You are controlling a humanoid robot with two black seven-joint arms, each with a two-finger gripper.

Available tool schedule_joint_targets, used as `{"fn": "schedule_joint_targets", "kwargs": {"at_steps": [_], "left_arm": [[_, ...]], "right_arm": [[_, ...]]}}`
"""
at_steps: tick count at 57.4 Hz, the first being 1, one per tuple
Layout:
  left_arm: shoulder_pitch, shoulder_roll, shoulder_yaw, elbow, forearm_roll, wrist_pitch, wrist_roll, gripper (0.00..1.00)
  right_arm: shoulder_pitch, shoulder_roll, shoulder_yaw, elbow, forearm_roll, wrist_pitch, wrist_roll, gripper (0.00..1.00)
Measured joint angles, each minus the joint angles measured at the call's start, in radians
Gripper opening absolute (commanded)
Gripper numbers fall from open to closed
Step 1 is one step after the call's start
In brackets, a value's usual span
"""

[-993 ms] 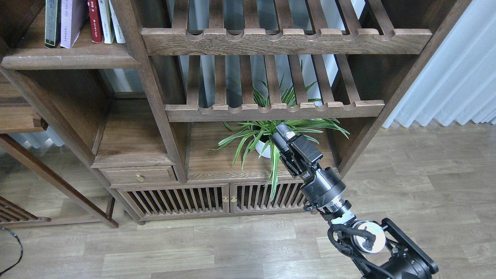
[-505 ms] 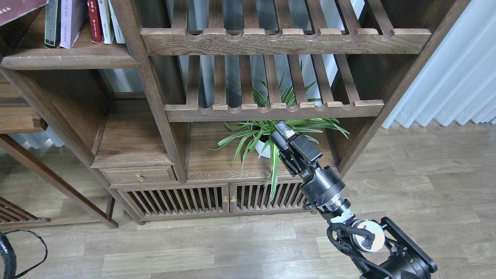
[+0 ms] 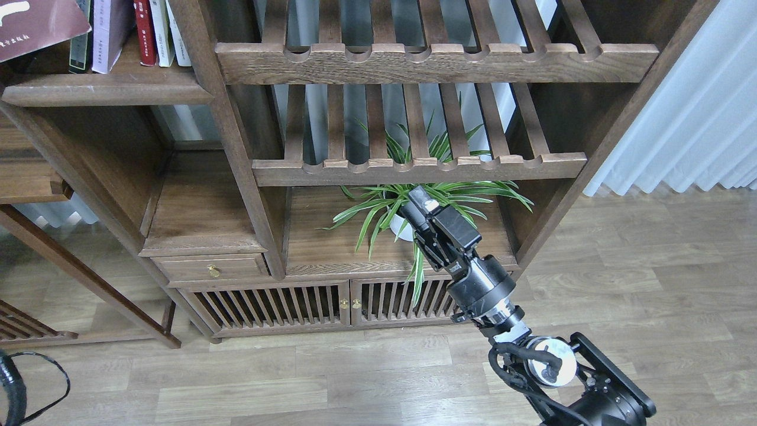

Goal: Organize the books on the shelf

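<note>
Shelf: a solid dark-brown plank (image 3: 106,90) with a rounded front edge is seen at the upper left of the bookcase; books are borne on it.
Maroon book: a large maroon cover (image 3: 35,23) with white characters is seen at the top left corner, tilted, its lower corner lying in front of the upright books; what holds it is cut off by the edge of the view.
Grey-black book: a dark spine (image 3: 79,50) is stood upright on the shelf, partly covered by the maroon book.
Lavender-white book: a pale paperback (image 3: 109,32) is stood just beside the dark one, leaning a little to the left.
Other books: a red spine (image 3: 144,32) and two white ones (image 3: 168,32) are stood to the right, against the post.
Right gripper: the black claw (image 3: 416,198) is held up in front of the lower open compartment, well apart from the shelf and the books; it is seen end-on and dark, so whether the fingers are wide or narrow cannot be told; nothing is seen in it.
Left gripper: not seen; only a black cable loop (image 3: 18,384) is shown at the lower left edge.
Plant: a green-leaved plant in a white pot (image 3: 404,228) is set in the compartment just behind the right gripper.
Slatted racks: two racks with notched front rails (image 3: 437,62) are seen above the plant.
Floor: grey-brown wooden boards (image 3: 639,266); a white curtain (image 3: 698,118) hangs at the right.
</note>
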Motion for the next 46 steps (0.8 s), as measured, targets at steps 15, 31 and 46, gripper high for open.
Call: {"fn": "schedule_joint_targets", "kwargs": {"at_steps": [15, 31, 46], "left_arm": [[-0.001, 0.009, 0.042, 0.000, 0.083, 0.000, -0.174, 0.00], [-0.001, 0.012, 0.119, 0.016, 0.150, 0.000, -0.312, 0.00], [0.010, 0.043, 0.231, 0.061, 0.211, 0.000, -0.474, 0.00]], "right_arm": [[0.000, 0.000, 0.000, 0.000, 0.000, 0.000, 0.001, 0.62], [0.000, 0.000, 0.001, 0.000, 0.000, 0.000, 0.001, 0.62], [0.000, 0.007, 0.000, 0.000, 0.000, 0.000, 0.002, 0.62]]}}
